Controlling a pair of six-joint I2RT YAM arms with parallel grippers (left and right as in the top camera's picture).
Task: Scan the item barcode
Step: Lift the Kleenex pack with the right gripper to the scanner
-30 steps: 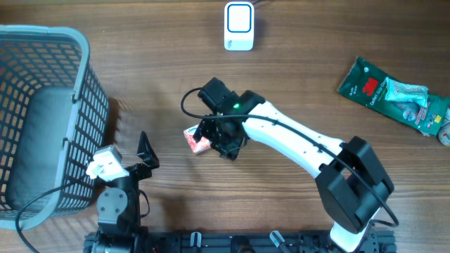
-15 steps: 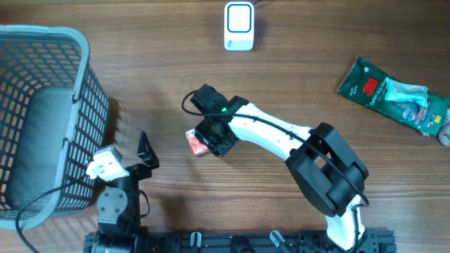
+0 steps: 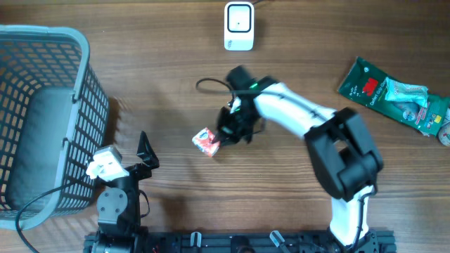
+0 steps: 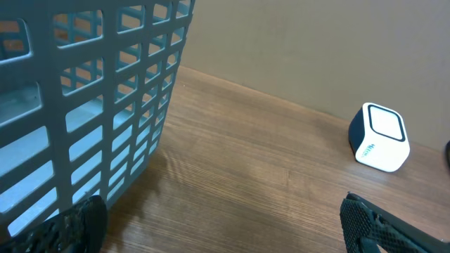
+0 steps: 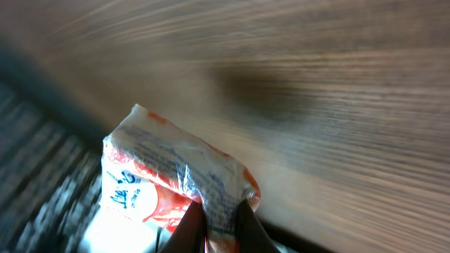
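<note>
**Right gripper pinches the packet mid-worktop**

The right gripper is closed on the small red and white packet, nipping it by one crinkled edge. In the right wrist view the fingertips press together on the wrapper, with the rest of the packet sticking out past them over the wood. The packet sits near the middle of the worktop, a little towards the near edge. I cannot tell whether it is lifted clear or touching the surface. The white scanner stands well apart from it at the far edge. The left gripper is parked near the near-left corner with its jaws spread wide and nothing between them. It is just beside the grey basket, which fills the left edge. A green pack lies at the right edge
</note>
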